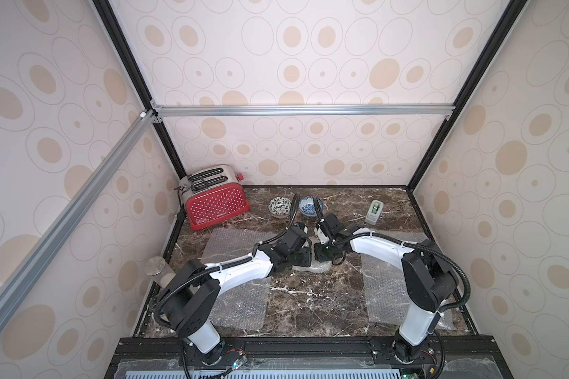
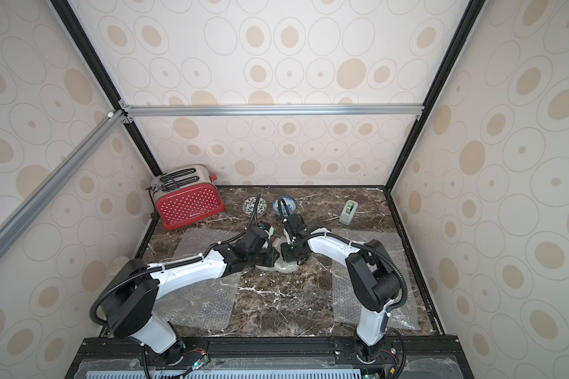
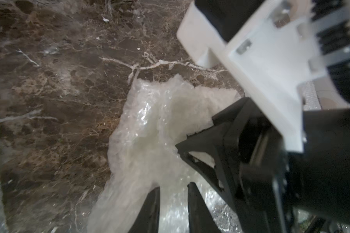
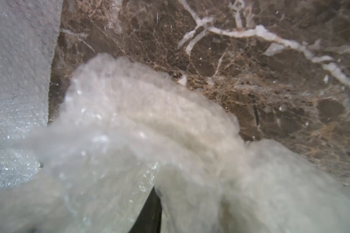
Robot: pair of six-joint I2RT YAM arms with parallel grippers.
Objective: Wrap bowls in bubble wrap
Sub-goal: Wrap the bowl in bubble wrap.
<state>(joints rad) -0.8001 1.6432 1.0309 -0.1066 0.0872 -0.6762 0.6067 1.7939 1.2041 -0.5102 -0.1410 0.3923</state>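
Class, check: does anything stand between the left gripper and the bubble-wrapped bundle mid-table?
Nothing visible does. The left gripper is at the bundle, wrap showing between its fingers; the right gripper holds it from the opposite side.

A red two-slot toaster with white dots and a brushed-metal top (image 1: pixel 216 201) stands in the far left corner of the dark brown, white-veined marble desk (image 1: pixel 309 305). A small grey-green tape dispenser (image 1: pixel 375 211) sits near the far right, well apart from the toaster. A round glass jar with a flat lid (image 1: pixel 156 266) stands just off the desk's left edge. Cream wallpaper with beige ovals (image 1: pixel 276 49) covers the walls, crossed by a silver aluminium bar (image 1: pixel 303 110).
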